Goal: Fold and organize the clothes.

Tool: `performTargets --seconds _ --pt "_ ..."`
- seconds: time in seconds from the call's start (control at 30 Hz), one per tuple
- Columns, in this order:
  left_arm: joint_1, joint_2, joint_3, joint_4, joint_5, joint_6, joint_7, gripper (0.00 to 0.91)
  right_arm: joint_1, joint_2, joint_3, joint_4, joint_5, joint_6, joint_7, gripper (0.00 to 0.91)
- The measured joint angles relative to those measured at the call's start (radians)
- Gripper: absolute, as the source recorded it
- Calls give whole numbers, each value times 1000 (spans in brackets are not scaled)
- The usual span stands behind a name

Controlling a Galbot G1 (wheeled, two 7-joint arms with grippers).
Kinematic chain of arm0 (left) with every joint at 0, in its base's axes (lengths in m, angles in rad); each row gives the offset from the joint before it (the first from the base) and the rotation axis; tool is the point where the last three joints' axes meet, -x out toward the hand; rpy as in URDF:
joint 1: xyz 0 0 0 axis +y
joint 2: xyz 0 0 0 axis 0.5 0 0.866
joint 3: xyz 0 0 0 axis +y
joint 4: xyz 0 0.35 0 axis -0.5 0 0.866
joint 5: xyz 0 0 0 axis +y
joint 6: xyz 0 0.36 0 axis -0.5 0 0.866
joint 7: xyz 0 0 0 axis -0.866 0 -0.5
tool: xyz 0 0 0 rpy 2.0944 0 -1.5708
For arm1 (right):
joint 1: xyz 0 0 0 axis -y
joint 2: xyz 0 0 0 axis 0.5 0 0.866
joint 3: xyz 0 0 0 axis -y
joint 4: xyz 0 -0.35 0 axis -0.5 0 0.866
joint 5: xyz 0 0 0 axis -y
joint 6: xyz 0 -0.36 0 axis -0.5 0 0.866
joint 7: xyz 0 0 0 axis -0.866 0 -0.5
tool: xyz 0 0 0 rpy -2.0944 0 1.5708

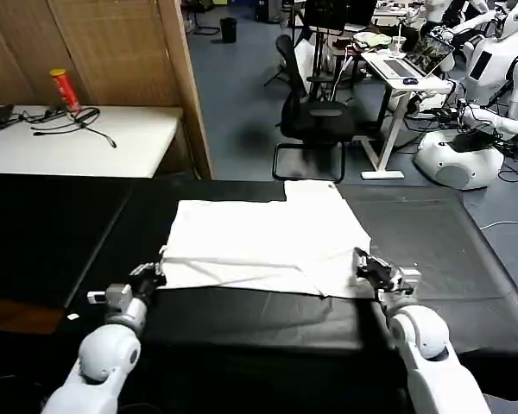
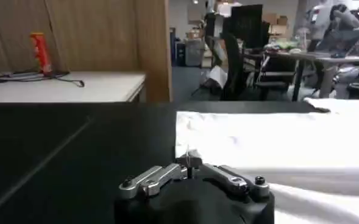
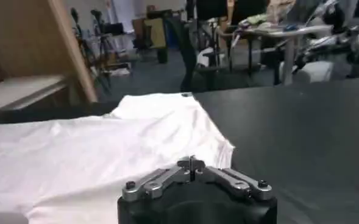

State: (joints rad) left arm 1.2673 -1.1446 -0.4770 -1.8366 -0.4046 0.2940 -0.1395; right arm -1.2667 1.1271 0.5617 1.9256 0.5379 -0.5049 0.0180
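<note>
My arms: glossy white rounded shells, ball-shaped joint housings, flanking white T-shirt (image 1: 268,241). Wrists turn grey metal. My left gripper (image 1: 152,274): silver linkage bars, dark pivot screws, black rounded base. My right gripper (image 1: 367,267): same silver links, black housing, screws at outer ends.

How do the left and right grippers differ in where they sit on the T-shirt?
The left gripper sits at the T-shirt's near left corner; the right gripper sits at its near right edge, below the sleeve side. The left forearm angles inward, the right runs straighter. Both have jaws shut at the cloth's near hem.
</note>
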Motion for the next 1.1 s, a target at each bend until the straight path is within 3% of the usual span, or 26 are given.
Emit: performTargets --seconds 0.27,0.5,0.53,0.63,0.67,0.73,0.8,0.9,0.97,1.0,1.07,1.1 --pt "72 19 -22 -70 -26 41 -4 878 -148 -23 53 101 -20 -20 6 878" --pt "132 20 -35 -123 -150 101 -9 878 -189 -16 54 105 -29 -15 1 663" --pt "135 20 -36 -123 -152 102 -9 780 -191 -14 53 103 -33 -15 1 575" --pt "144 19 -36 -123 -154 105 -8 585 -195 -10 49 99 -42 -14 1 497" --pt "145 19 -36 -122 -154 105 -8 439 -198 -9 49 96 -43 -14 1 478" --pt "149 19 -37 -120 -154 105 -7 283 -202 -6 49 91 -44 -14 1 458" --pt "151 20 -38 -117 -153 105 -6 195 -207 -2 50 87 -45 -14 1 458" --pt "152 21 -38 -109 -153 105 -3 146 -217 1 53 89 -45 -13 1 458" --pt "151 23 -36 -103 -153 105 1 78 -226 1 56 97 -43 -13 1 312" --pt "150 24 -35 -101 -153 106 3 0 -229 -1 58 100 -43 -13 1 195" --pt "148 27 -33 -96 -156 107 8 0 -237 -8 63 112 -41 -15 4 78" --pt "148 30 -32 -95 -158 107 11 0 -240 -13 65 118 -41 -17 7 68"
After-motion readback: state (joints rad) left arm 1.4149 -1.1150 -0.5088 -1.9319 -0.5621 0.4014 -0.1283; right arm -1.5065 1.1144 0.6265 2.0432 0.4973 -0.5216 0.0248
